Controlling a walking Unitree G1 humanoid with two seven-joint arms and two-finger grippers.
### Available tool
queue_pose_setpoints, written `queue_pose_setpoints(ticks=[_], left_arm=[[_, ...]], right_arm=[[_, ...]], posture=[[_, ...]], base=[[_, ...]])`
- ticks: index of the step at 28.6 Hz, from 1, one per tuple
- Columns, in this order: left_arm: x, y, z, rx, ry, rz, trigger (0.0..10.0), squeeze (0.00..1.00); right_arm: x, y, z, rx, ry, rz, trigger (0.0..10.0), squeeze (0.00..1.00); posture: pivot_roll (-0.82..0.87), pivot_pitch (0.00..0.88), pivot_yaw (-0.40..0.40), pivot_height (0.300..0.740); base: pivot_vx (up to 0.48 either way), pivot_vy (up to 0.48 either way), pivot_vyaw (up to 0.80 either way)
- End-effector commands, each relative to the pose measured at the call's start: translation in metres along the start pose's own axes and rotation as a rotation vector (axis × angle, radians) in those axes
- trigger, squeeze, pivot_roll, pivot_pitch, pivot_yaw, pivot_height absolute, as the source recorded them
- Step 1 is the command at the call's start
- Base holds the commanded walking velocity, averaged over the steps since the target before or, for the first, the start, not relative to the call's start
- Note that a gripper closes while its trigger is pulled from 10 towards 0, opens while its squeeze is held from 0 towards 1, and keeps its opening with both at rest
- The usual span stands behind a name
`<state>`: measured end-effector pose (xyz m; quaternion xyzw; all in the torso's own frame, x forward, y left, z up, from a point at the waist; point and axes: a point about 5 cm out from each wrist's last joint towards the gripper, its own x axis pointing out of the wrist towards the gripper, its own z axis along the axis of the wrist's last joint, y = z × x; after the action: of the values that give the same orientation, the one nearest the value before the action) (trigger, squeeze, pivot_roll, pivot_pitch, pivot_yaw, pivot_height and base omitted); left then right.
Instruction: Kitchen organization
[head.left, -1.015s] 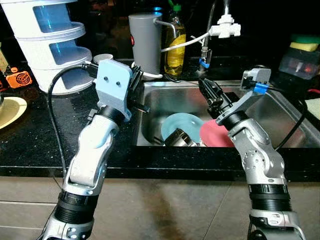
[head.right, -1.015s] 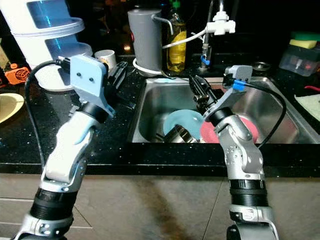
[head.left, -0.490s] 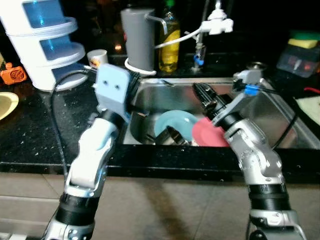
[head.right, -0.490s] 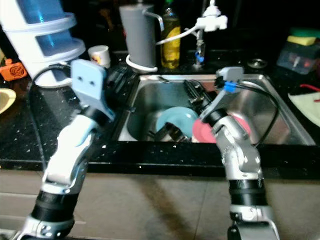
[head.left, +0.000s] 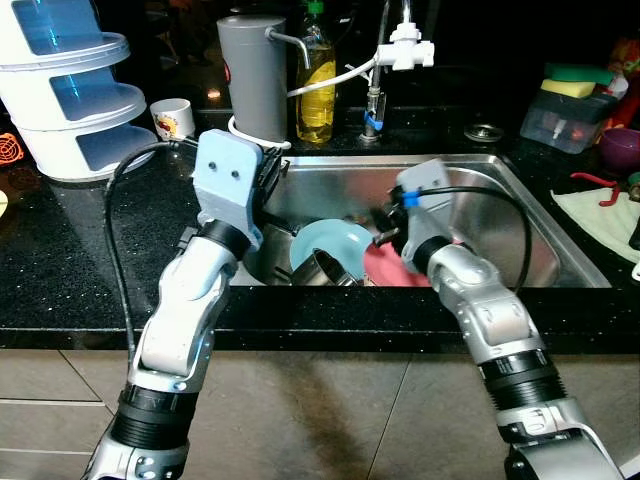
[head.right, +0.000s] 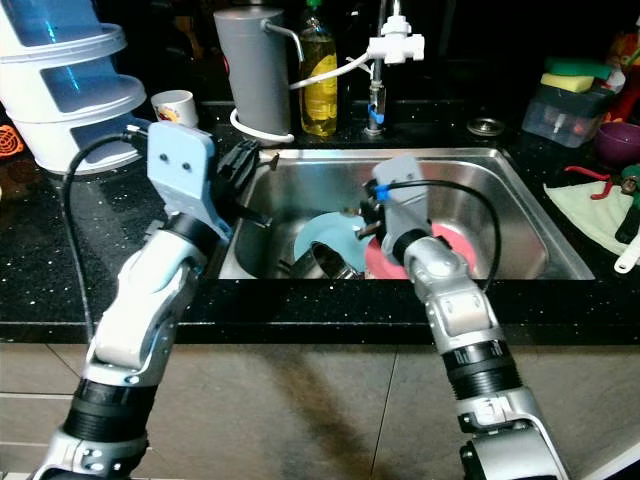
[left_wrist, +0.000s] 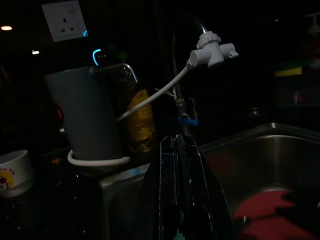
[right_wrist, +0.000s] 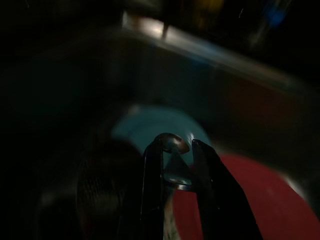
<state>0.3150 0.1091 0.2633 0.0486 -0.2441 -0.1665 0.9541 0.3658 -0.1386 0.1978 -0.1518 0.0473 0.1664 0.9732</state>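
A steel sink (head.left: 520, 190) holds a light blue plate (head.left: 330, 245), a red plate (head.left: 385, 272) and a steel cup (head.left: 320, 270). My right gripper (head.left: 382, 232) reaches down into the sink just above where the two plates meet. In the right wrist view its fingers (right_wrist: 152, 165) are nearly together, with a shiny metal spoon (right_wrist: 171, 141) pinched between the tips. My left gripper (head.left: 272, 180) hovers at the sink's left rim. In the left wrist view its fingers (left_wrist: 170, 165) are pressed shut on nothing.
Behind the sink stand a grey jug (head.left: 252, 75), a yellow soap bottle (head.left: 315, 80) and the tap (head.left: 400, 45). A white mug (head.left: 172, 117) and a stacked white-and-blue container (head.left: 70, 90) sit at back left. A sponge box (head.left: 565, 100) and a cloth (head.left: 600, 210) lie at right.
The camera has shifted. My right gripper has dropped lower into the sink and turned toward the plates. The left arm stays by the sink's left rim.
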Motion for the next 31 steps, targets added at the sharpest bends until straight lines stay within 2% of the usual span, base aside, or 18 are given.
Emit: queue_pose_setpoints(ticks=[1,5,9,10,11,12,13,16,18,19,20,21,22,25,26,28,30,31], left_arm=[[-0.003,-0.001,-0.008,-0.018,0.037,-0.002,10.0,0.00],[-0.003,-0.002,-0.009,-0.019,0.038,-0.003,10.0,0.00],[-0.004,-0.003,-0.010,-0.019,0.042,-0.011,10.0,0.00],[-0.004,-0.003,-0.010,-0.019,0.042,-0.011,10.0,0.00],[-0.004,-0.003,-0.010,-0.019,0.042,-0.011,10.0,0.00],[-0.004,-0.004,-0.010,-0.019,0.043,-0.013,10.0,0.00],[-0.004,-0.004,-0.010,-0.019,0.043,-0.015,10.0,0.00],[-0.004,-0.005,-0.010,-0.019,0.043,-0.017,10.0,0.00],[-0.004,-0.005,-0.011,-0.020,0.044,-0.019,10.0,0.00],[-0.004,-0.005,-0.011,-0.020,0.045,-0.020,10.0,0.00],[-0.004,-0.006,-0.012,-0.028,0.049,-0.031,10.0,0.00],[-0.004,-0.006,-0.012,-0.028,0.049,-0.031,10.0,0.00],[-0.004,-0.010,-0.015,-0.052,0.056,-0.070,10.0,0.00],[-0.005,-0.016,-0.018,-0.087,0.061,-0.133,10.0,0.00],[-0.006,-0.018,-0.021,-0.100,0.066,-0.161,10.0,0.00],[-0.008,-0.020,-0.026,-0.094,0.074,-0.218,10.0,0.00],[-0.009,-0.019,-0.029,-0.139,0.069,-0.236,10.0,0.00],[-0.009,-0.019,-0.029,-0.139,0.069,-0.236,10.0,0.00]], right_arm=[[0.003,0.003,-0.008,-0.070,0.088,-0.020,10.0,0.00],[0.004,0.004,-0.012,-0.079,0.123,-0.033,10.0,0.00],[0.006,0.011,-0.024,-0.144,0.189,-0.019,10.0,0.00],[0.006,0.012,-0.024,-0.151,0.193,-0.010,10.0,0.06],[0.006,0.012,-0.024,-0.151,0.193,-0.010,10.0,0.06],[0.006,0.013,-0.025,-0.155,0.200,0.002,10.0,0.76],[0.006,0.013,-0.025,-0.148,0.202,-0.003,10.0,1.00],[0.007,0.014,-0.017,-0.051,0.139,-0.017,10.0,1.00],[0.007,0.012,-0.004,0.069,0.045,-0.029,10.0,0.99],[0.006,0.010,0.000,0.122,0.009,-0.031,10.0,0.78],[0.004,0.004,0.002,0.157,-0.034,-0.043,10.0,0.00],[0.004,0.004,0.002,0.157,-0.034,-0.043,10.0,0.00],[-0.001,-0.001,0.008,0.248,-0.130,-0.034,10.0,0.00],[-0.010,-0.005,0.019,0.423,-0.277,0.022,10.0,0.00],[-0.015,-0.006,0.024,0.515,-0.349,0.055,10.0,0.00],[-0.027,-0.011,0.033,0.662,-0.489,0.115,10.0,0.00],[-0.039,-0.015,0.039,0.745,-0.593,0.168,10.0,0.00],[-0.039,-0.015,0.039,0.745,-0.593,0.168,10.0,0.00]], posture=[[-0.02,0.000,-0.009,0.740],[-0.02,0.000,-0.009,0.740],[-0.01,0.000,-0.009,0.740],[-0.02,0.000,-0.005,0.740],[-0.02,0.000,-0.005,0.740],[-0.02,0.000,-0.003,0.740],[-0.02,0.000,-0.004,0.740],[-0.02,0.000,-0.004,0.740],[-0.02,0.000,-0.004,0.740],[-0.02,0.000,-0.002,0.740],[-0.02,0.000,0.000,0.740],[-0.02,0.000,0.000,0.740],[-0.03,0.000,0.001,0.740],[-0.03,0.000,0.003,0.740],[-0.03,0.000,0.004,0.740],[-0.03,0.000,0.005,0.740],[-0.03,0.000,0.006,0.740],[-0.03,0.000,0.006,0.740]], base=[[0.000,0.000,0.00],[0.000,0.000,0.00],[0.000,0.000,0.00],[0.000,0.000,0.00],[0.000,0.000,0.00],[0.000,0.000,0.00],[0.000,0.000,0.00],[0.000,0.000,0.00],[0.000,0.000,0.00],[0.000,0.000,0.00],[0.000,0.000,0.00],[0.000,0.000,0.00],[0.000,0.000,0.00],[0.000,0.000,0.00],[0.000,0.000,0.00],[0.000,0.000,0.00],[0.000,0.000,0.00],[0.000,0.000,0.00]])
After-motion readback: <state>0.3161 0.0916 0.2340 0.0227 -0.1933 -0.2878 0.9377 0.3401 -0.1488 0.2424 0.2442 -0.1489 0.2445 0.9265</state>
